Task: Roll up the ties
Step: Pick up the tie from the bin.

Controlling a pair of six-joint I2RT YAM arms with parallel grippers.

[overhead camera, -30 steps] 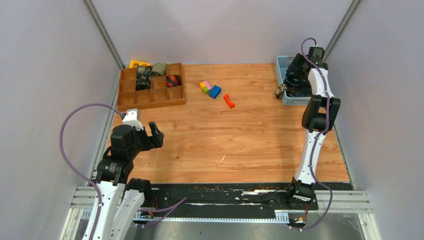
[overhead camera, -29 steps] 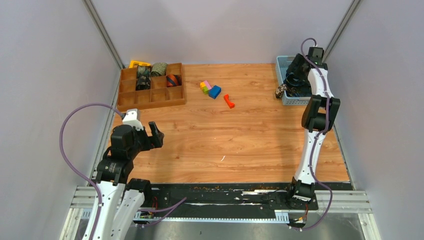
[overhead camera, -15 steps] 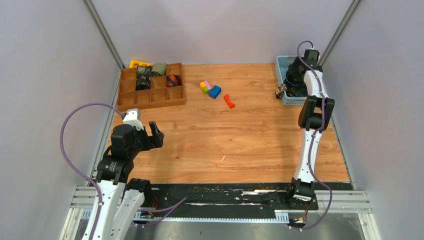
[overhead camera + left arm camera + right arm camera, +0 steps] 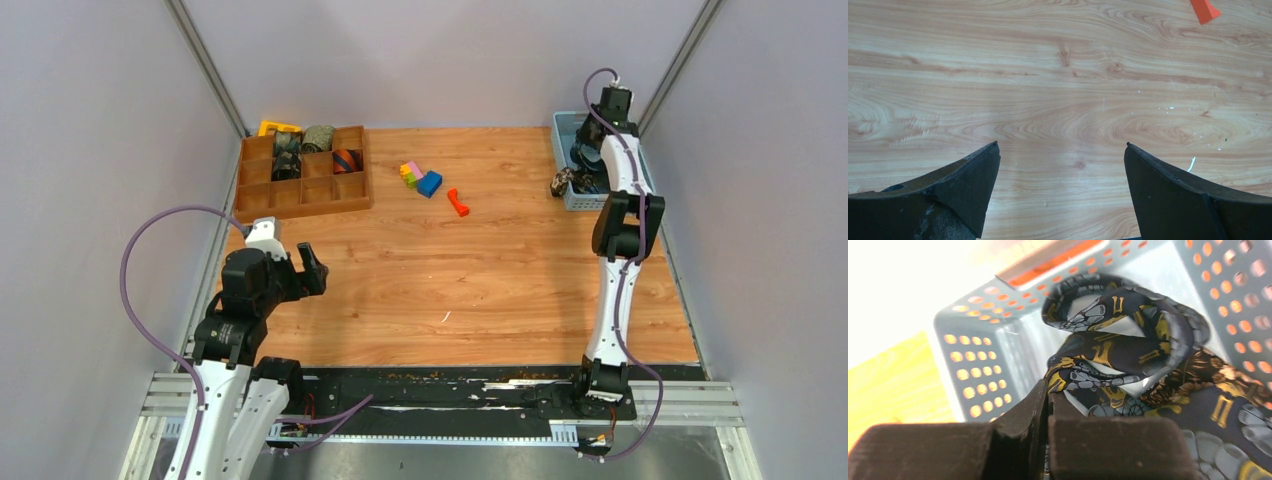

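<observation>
Top external view: left jaws stand wide apart over the bare counter [image 4: 480, 270], nearer than and well left of the blue basket [image 4: 588, 203]. Left of that basket lie coloured blocks [image 4: 420, 177]; farther left, a wooden tray [image 4: 300, 212] holds coiled ties [image 4: 318, 138]. Inside the basket, right jaws pinch a navy-gold tie [image 4: 1128, 340].

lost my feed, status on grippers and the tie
Right gripper shut on navy-gold tie inside blue basket. Left gripper open over wood table. No obstruction seen.
</observation>
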